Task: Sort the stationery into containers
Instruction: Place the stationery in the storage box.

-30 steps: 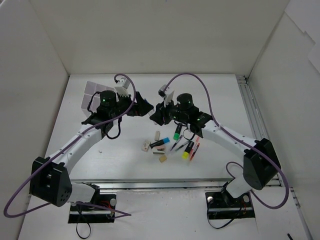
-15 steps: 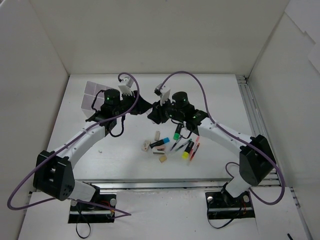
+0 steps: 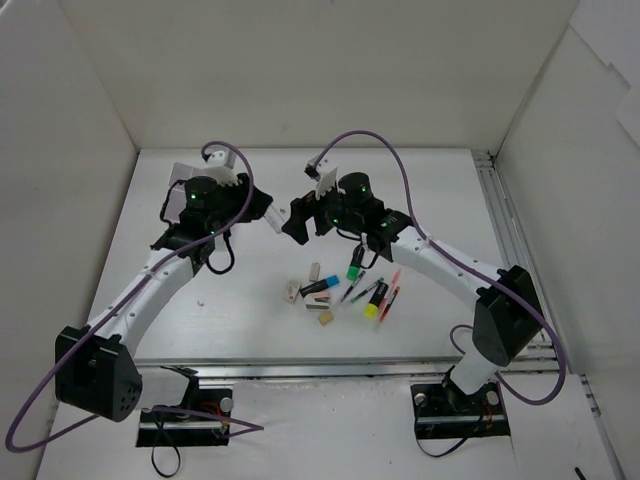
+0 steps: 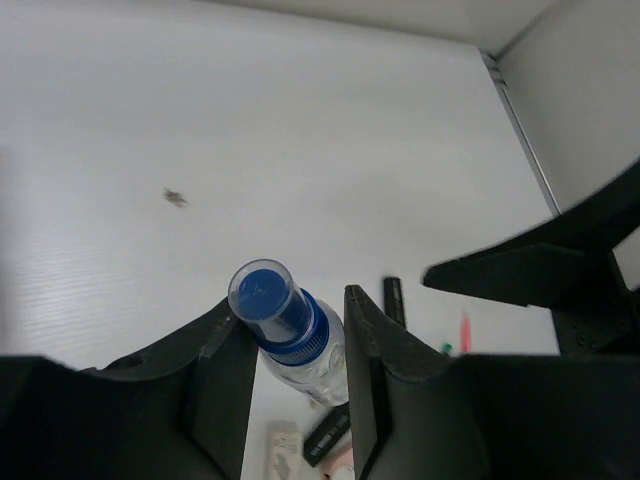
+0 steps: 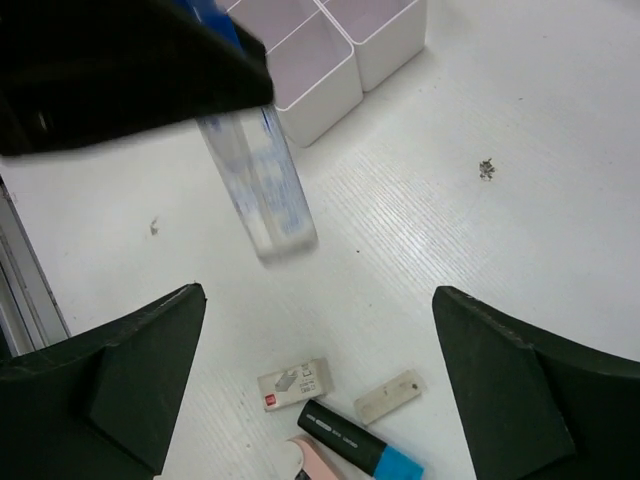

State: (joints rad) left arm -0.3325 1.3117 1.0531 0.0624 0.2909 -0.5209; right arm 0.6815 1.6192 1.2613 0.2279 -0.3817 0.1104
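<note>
A clear tube with a blue cap [image 4: 285,325] sits between the fingers of my left gripper [image 4: 297,340], which is shut on it. In the right wrist view the same tube [image 5: 258,185] hangs under the left gripper's dark body, above the table. My right gripper [image 5: 318,295] is open and holds nothing, just right of the left gripper [image 3: 268,215] in the top view. The white compartment box [image 5: 330,50] stands beyond the tube. The other stationery lies loose: blue highlighter [image 3: 320,288], green highlighter [image 3: 354,268], yellow highlighter [image 3: 374,302], red pen [image 3: 392,290], and erasers [image 5: 295,383].
The left arm covers most of the box [image 3: 180,170] at the table's back left. White walls enclose the table on three sides. A metal rail [image 3: 505,230] runs along the right edge. A small dark speck [image 5: 486,169] marks the table.
The tube has passed from my right gripper to my left. The left gripper shut on it, then the right opened. The left arm has swung left toward the box.
</note>
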